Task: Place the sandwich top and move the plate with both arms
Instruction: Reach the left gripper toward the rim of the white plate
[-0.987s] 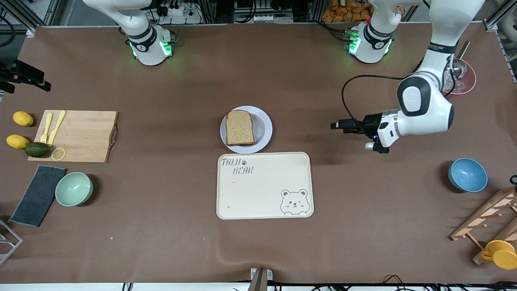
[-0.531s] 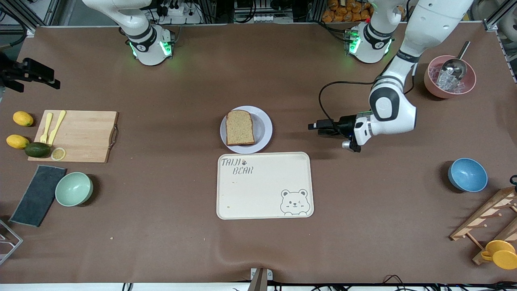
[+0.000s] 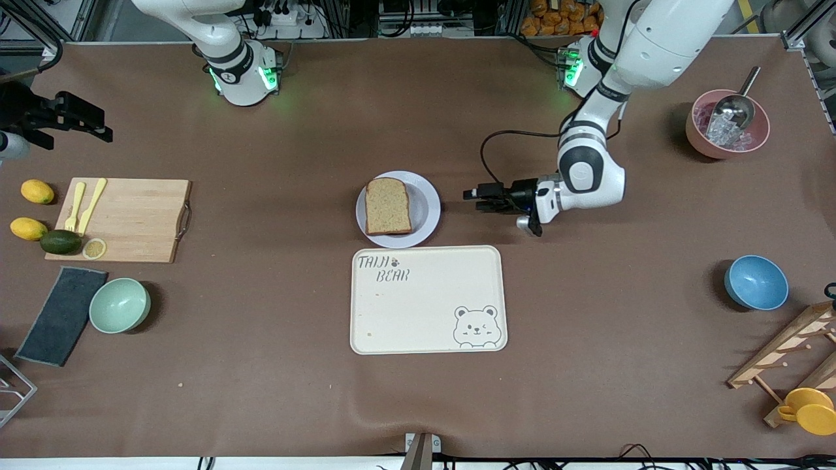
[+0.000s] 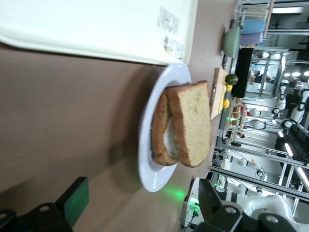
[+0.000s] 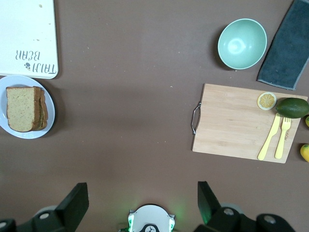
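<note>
The sandwich top [image 3: 388,206], a plain brown bread slice, lies on a lower slice on the round pale plate [image 3: 426,209] in the middle of the table. In the left wrist view the sandwich top [image 4: 190,123] covers something white on the plate [image 4: 147,164]. My left gripper [image 3: 471,195] hovers low beside the plate, toward the left arm's end, open and empty; its fingers [image 4: 75,200] stand wide apart. My right gripper [image 3: 91,125] hangs open and empty high over the right arm's end of the table. From there the sandwich top [image 5: 20,108] and plate [image 5: 50,112] show far off.
A cream bear tray [image 3: 424,307] lies just nearer the camera than the plate. A wooden cutting board [image 3: 127,219] with yellow cutlery, lemons, an avocado, a green bowl [image 3: 119,305] and a dark cloth [image 3: 62,314] sit at the right arm's end. A blue bowl [image 3: 755,282], pink ice bowl [image 3: 727,124] and wooden rack [image 3: 784,352] sit at the left arm's end.
My left gripper has swept from the left arm's end of the table to just beside the plate. My right gripper has drifted a little toward the table's middle. Plate and bread have not moved.
</note>
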`<action>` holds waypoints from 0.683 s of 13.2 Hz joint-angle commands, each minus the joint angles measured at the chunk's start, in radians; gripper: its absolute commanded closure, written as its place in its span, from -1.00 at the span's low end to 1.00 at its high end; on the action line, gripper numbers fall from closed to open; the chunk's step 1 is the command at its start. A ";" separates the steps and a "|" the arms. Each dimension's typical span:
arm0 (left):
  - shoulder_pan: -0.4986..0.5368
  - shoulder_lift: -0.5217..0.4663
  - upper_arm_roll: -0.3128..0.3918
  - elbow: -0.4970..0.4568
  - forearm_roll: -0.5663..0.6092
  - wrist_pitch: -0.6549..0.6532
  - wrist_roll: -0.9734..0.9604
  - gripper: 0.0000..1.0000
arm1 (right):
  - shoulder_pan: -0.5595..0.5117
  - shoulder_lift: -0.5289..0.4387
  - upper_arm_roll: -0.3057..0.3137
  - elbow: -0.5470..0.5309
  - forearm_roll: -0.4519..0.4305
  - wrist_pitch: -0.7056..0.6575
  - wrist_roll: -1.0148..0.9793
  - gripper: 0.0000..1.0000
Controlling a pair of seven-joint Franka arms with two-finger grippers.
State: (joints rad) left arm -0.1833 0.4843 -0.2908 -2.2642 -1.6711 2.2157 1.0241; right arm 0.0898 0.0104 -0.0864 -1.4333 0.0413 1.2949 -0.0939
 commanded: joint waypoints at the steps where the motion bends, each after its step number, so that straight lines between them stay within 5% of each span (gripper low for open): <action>1: -0.031 0.052 -0.002 0.029 -0.090 0.012 0.112 -1.00 | 0.005 -0.015 -0.001 0.001 0.008 -0.013 0.011 -1.00; 9: -0.116 0.117 -0.002 0.107 -0.187 0.015 0.169 -0.74 | 0.004 -0.015 -0.003 0.001 0.008 -0.013 0.011 -1.00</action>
State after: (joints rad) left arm -0.2719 0.5861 -0.2913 -2.1836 -1.8207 2.2165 1.1679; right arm 0.0904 0.0103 -0.0865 -1.4333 0.0413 1.2946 -0.0939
